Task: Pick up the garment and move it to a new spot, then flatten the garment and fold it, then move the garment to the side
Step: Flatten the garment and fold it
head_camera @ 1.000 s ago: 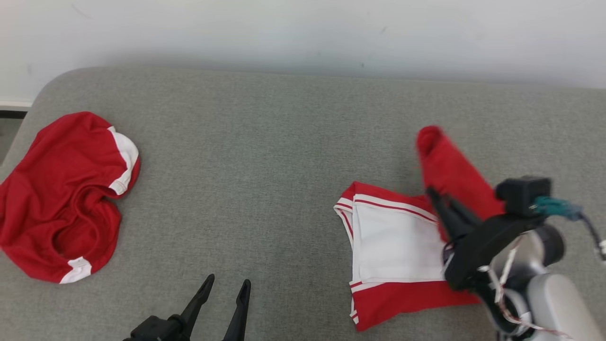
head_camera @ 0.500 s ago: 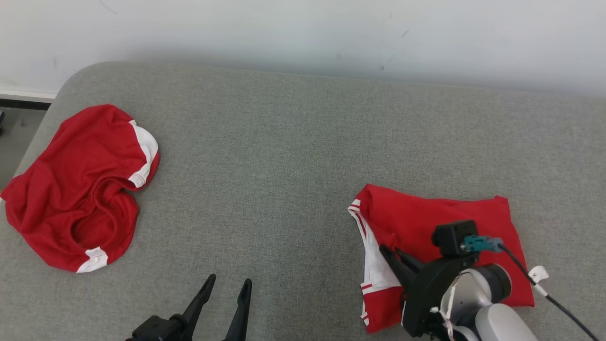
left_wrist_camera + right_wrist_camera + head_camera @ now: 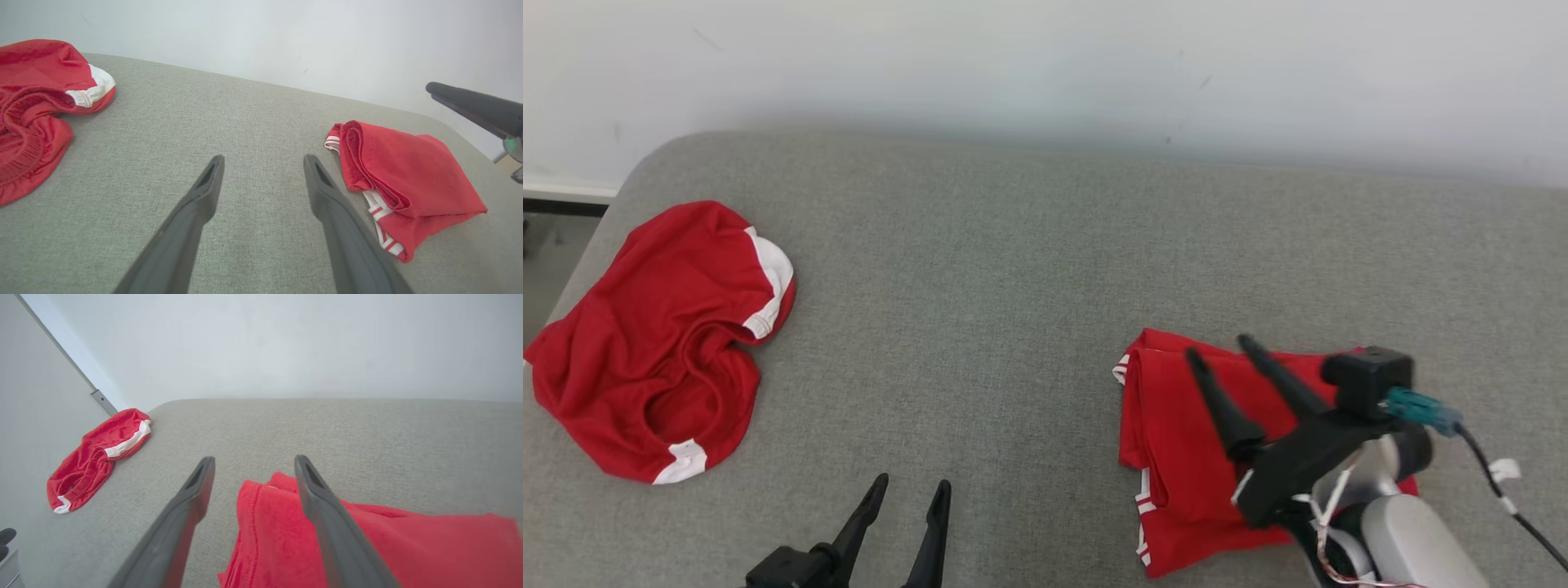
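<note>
2 red garments: folded garment [image 3: 1176,425] right, crumpled garment [image 3: 654,343] left | 2 claws: left gripper [image 3: 911,487] fingers apart, right gripper [image 3: 1217,346] fingers apart

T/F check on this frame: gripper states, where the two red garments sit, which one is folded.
1. The right gripper is open over the folded garment. True.
2. The left gripper is shut on cloth. False: it is open over the bare grey surface.
3. Two red garments lie on the surface. True.
4. The garment on the robot's left is folded flat. False: that crumpled garment lies bunched.
5. The two garments touch. False: bare surface separates them.
</note>
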Controlling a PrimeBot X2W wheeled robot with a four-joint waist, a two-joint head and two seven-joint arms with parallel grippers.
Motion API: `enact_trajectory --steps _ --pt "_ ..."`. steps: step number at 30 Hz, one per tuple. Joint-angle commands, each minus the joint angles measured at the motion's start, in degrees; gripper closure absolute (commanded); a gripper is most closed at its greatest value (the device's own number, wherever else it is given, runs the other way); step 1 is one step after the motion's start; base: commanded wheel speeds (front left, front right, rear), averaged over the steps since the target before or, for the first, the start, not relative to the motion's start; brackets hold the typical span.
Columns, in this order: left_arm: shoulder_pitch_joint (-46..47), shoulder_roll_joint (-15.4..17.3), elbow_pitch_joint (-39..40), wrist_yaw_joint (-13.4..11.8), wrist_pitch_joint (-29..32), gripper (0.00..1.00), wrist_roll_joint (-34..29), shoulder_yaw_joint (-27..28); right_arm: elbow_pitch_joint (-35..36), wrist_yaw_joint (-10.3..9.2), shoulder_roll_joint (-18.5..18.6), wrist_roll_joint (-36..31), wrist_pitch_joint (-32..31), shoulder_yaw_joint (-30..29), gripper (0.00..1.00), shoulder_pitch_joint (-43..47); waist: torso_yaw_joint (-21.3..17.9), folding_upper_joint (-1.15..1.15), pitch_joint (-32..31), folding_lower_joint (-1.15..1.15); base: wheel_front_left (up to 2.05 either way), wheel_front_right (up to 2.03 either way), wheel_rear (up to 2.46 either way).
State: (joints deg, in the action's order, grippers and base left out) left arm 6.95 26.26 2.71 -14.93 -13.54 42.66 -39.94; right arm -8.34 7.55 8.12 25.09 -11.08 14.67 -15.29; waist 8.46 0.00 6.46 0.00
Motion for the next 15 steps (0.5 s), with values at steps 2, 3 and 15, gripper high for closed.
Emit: enact_trajectory --steps 2,3,15 --pt "-1.0 -0.3 0.2 -0.8 -0.5 0.0 0.3 0.8 -0.5 -0.14 0.9 -0.9 3.8 -1.6 0.0 -0.4 -1.1 0.0 -1.2 0.0 0.0 0.0 0.0" --pt "-1.2 -0.3 0.2 -1.2 -0.6 0.0 0.4 1.0 -0.7 -0.14 1.3 -1.4 5.0 -2.2 0.0 -0.5 -1.5 0.0 -1.5 0.0 0.0 0.0 0.0" --pt "-5.2 -1.1 2.2 -4.3 -1.6 0.0 -1.0 6.9 -2.0 -0.14 4.9 -11.4 18.3 -6.2 0.0 3.9 -6.3 0.0 -4.9 0.0 0.0 0.0 0.0"
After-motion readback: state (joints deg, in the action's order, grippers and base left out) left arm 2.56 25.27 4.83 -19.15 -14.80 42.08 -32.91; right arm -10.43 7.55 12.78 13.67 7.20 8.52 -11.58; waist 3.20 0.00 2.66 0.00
